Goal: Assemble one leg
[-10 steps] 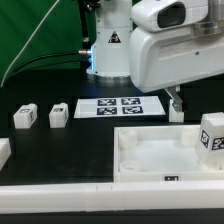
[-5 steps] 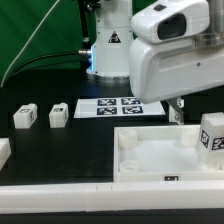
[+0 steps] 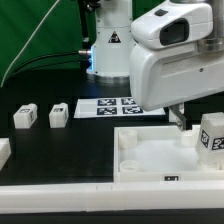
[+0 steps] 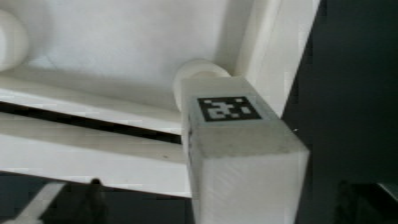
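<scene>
**Gripper low at tray's far rim; jaws open**

The gripper point(image 3: 180, 119) hangs under the arm's bulky white wrist housing, its tip down at the far rim of the white tray point(image 3: 150, 131). The housing hides most of it. The jaws stand wide open, and no held part can be confirmed.

The leg point(image 3: 212, 135) stands upright at the tray's end on the exterior view's right, just beside the gripper. In the wrist view it fills the centre, tagged face on its upright side, hard against a raised tray wall.

Two loose legs point(image 3: 41, 116) sit side by side on the exterior view's left, well apart from the tray, with open table between. The marker board point(image 3: 118, 106) lies flat behind the tray. A long white rail point(image 3: 60, 193) runs along the near edge.

The table point(image 3: 60, 150) is matt black, and a green backdrop point(image 3: 30, 30) hangs behind it.
</scene>
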Available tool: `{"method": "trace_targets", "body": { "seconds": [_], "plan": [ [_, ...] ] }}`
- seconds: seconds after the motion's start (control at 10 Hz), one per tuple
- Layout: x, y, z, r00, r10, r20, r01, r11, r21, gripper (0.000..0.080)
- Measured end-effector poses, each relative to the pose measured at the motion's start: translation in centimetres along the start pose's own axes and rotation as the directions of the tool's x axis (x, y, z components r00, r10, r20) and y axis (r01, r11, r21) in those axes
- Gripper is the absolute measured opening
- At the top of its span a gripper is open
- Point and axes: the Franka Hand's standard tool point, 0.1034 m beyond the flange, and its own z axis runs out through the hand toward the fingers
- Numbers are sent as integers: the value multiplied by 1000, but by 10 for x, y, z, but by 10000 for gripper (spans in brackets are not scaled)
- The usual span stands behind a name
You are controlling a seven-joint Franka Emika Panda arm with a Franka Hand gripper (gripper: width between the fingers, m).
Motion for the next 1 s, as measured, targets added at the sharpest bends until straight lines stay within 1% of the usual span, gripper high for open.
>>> {"method": "trace_targets", "body": {
  "seconds": [0.1,0.2,0.4,0.6,0.7,0.8,0.9,1.0],
  "plan": [
    [1,-2,4,1000,30,-10,-30,999,-17,649],
    [1,-1,10,999,33,-19,-33,999,-18,649],
    [1,6,12,999,43,-21,-43,999,-22,649],
    [1,4,13,999,41,-20,-41,999,-21,649],
    [1,3,13,999,38,-19,-39,999,-21,541],
    [1,3,14,999,38,-17,-38,999,-21,373],
    [0,3,15,999,37,-17,-37,999,-20,373],
    [0,3,15,999,37,-17,-37,999,-20,291]
  ]
}}
